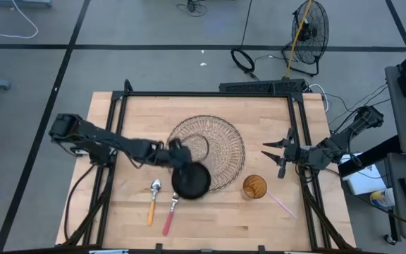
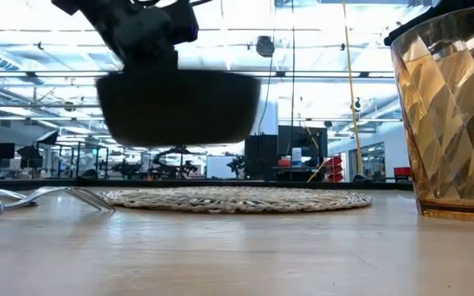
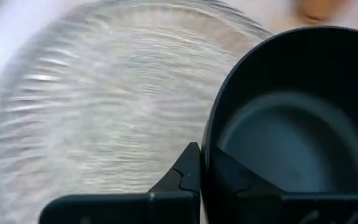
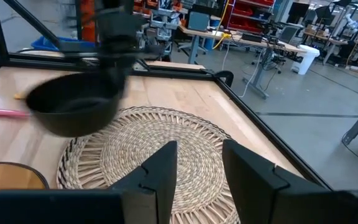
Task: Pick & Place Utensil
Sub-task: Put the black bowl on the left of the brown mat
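Observation:
A black bowl (image 1: 190, 181) hangs in the air over the near edge of a round woven placemat (image 1: 206, 149); the low view shows the bowl (image 2: 179, 105) well clear of the placemat (image 2: 237, 199). My left gripper (image 1: 178, 152) is shut on the bowl's rim. An orange-handled spoon (image 1: 153, 201) and a pink-handled fork (image 1: 170, 214) lie flat on the table to the bowl's near left. My right gripper (image 1: 277, 155) waits open at the table's right side, pointing at the placemat (image 4: 154, 155). My left gripper (image 3: 207, 165) pinches the bowl's rim (image 3: 211, 134) on the far side. One finger (image 3: 185, 177) is outside the wall and one finger (image 3: 232, 180) is inside. The bowl is lifted clear and sits about level, mouth up.
An amber faceted glass (image 1: 254, 187) stands right of the bowl, near the placemat's near right edge, and looms close in the low view (image 2: 451, 115). A thin pink stick (image 1: 283, 205) lies near the table's near right corner. Black frame rails border the table.

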You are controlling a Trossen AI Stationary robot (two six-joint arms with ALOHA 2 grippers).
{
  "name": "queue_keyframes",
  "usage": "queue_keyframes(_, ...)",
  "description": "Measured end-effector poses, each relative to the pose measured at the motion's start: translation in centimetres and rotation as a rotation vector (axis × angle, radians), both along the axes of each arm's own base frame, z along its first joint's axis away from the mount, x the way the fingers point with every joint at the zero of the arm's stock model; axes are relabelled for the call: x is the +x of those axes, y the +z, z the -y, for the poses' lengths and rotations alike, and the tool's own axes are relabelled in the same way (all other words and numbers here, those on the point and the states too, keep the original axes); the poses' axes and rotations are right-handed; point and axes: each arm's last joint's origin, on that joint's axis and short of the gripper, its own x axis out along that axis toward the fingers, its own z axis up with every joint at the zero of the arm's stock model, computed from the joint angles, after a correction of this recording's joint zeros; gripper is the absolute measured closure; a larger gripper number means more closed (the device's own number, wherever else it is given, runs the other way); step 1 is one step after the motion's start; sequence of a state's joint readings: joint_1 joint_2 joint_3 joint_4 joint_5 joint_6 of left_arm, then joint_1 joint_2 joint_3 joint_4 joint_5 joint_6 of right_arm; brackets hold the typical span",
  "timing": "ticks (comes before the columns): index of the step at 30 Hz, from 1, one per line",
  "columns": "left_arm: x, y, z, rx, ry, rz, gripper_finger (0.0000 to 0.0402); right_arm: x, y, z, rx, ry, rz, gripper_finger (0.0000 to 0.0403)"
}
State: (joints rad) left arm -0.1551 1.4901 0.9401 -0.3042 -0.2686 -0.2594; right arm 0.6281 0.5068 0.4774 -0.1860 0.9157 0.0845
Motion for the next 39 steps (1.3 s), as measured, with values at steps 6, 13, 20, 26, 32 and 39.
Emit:
queue_keyframes(6,-0.2,0.3,-5.8,0.074,0.114,-0.033,0.0392,0.0,0.0,0.0,0.005,-0.001,0.003,0.0275)
queue_keyframes(13,-0.5,-0.5,-12.3,0.014,0.167,-0.036,0.0381,0.0,0.0,0.0,0.009,-0.001,0.004,0.0275)
queue_keyframes(20,-0.4,-3.8,-15.9,-0.125,0.163,-0.100,0.0396,0.0,0.0,0.0,0.007,-0.001,0.003,0.0275)
queue_keyframes(26,0.8,-5.7,-15.4,-0.175,0.122,-0.111,0.0368,0.0,-0.1,0.0,-0.007,0.001,-0.008,0.0275)
queue_keyframes(32,1.0,-5.8,-14.4,-0.136,0.094,-0.132,0.0371,0.0,-0.1,0.0,-0.017,0.003,-0.011,0.0275)
queue_keyframes(39,1.0,-5.8,-14.4,-0.128,0.082,-0.144,0.0354,0.0,-0.1,0.0,-0.011,0.002,-0.009,0.0275)
